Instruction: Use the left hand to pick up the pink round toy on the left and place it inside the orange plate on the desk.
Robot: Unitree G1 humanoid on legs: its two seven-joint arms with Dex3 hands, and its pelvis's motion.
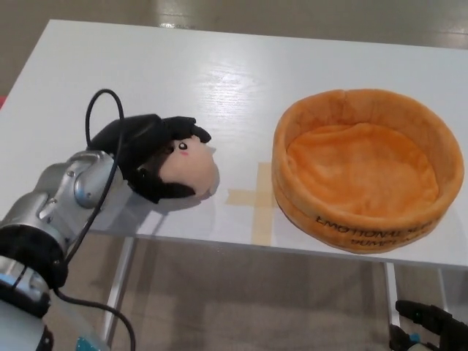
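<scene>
Gripping the pink toy (189,167) on the desk (241,73), left of the orange plate (365,167).
Left hand (150,153) wraps it, fingers above, thumb below; right hand (431,327) hangs low, fingers apart.

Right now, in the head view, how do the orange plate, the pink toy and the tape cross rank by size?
1. orange plate, clearly largest.
2. pink round toy, partly covered by the left hand.
3. tape cross, close to the toy in span, so that order is unsure.

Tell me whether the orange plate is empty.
Empty: the orange plate shows only bare lining; the pink toy sits outside, in the left robot hand.
</scene>
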